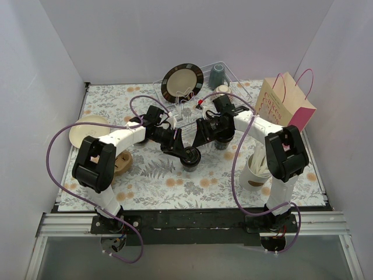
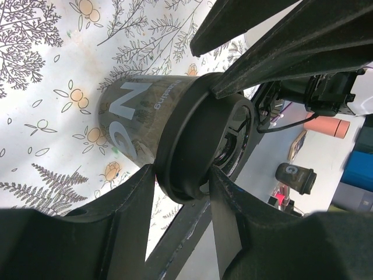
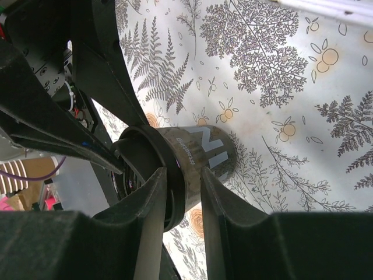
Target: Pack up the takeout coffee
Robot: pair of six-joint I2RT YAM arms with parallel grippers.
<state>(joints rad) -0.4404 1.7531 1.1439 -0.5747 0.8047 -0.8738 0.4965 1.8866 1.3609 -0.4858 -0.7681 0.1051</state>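
Observation:
A black takeout coffee cup (image 1: 190, 157) with a round black lid (image 2: 186, 146) stands on the floral mat in the middle of the table. My left gripper (image 2: 182, 169) reaches in from the left, and its two fingers press on opposite sides of the lid's rim. From the right comes my right gripper (image 3: 183, 172). It pinches the same cup (image 3: 213, 151), one finger on the lid's edge and the other on the wall just below. A second black cup (image 2: 296, 177) stands further right, partly under the right arm.
A tan and pink paper bag (image 1: 285, 105) stands open at the back right. A wire dish rack (image 1: 233, 79) at the back holds a dark-rimmed plate (image 1: 182, 81) and a grey-blue mug (image 1: 217, 74). A white cup of stirrers (image 1: 256, 172) is near the right arm, a beige bowl (image 1: 87, 129) at the left.

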